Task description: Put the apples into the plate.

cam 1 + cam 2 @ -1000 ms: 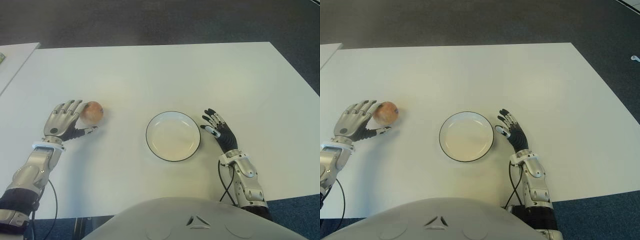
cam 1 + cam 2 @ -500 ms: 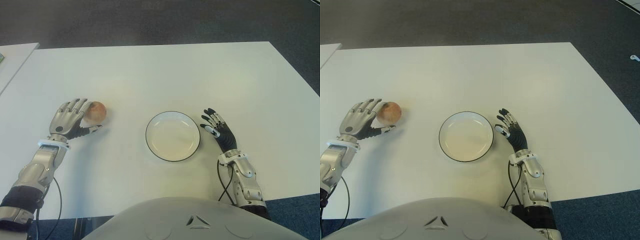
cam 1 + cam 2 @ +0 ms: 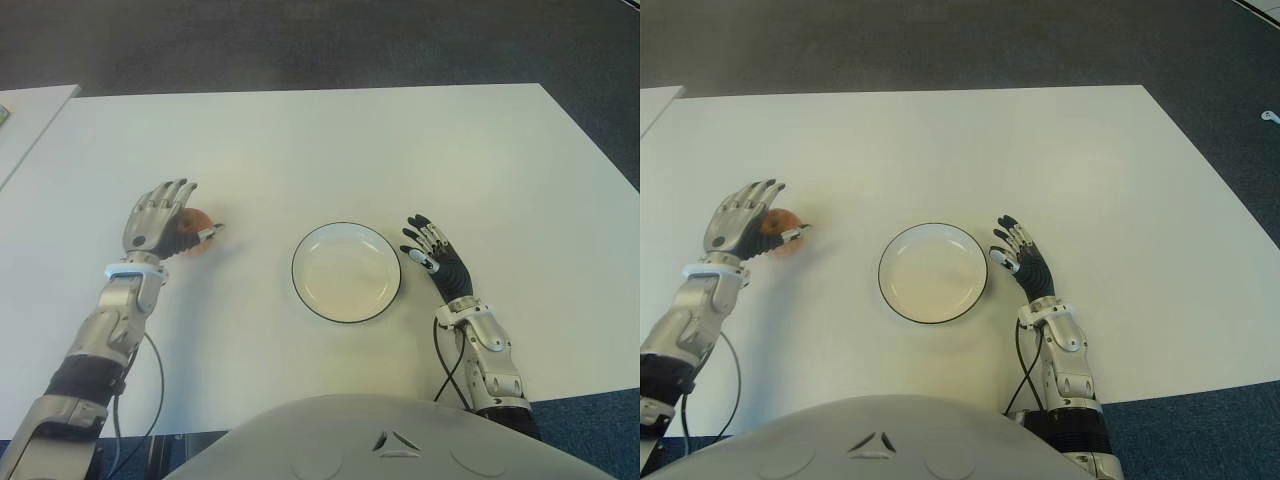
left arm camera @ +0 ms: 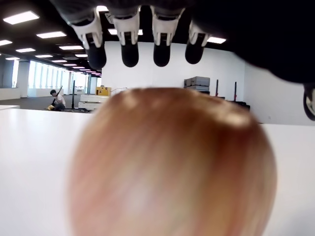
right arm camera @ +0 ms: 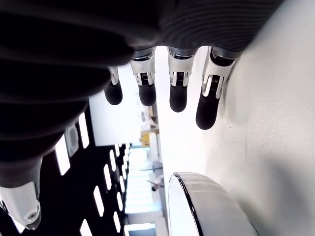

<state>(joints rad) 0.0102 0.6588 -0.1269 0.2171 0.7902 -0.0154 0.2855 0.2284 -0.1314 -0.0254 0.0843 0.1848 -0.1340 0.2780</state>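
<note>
Left hand (image 3: 160, 222) has slid over the apple (image 3: 196, 245), fingers (image 4: 129, 44) extended.

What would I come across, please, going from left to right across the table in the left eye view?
Left hand over the apple → empty plate → right hand, on the white table.

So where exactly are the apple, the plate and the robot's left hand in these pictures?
apple (image 3: 197, 246): left eye view, on the bit of its skin showing beneath the fingers.
plate (image 3: 346, 226): left eye view, on its dark far rim.
left hand (image 3: 157, 224): left eye view, on the back of the hand, over the apple.
</note>
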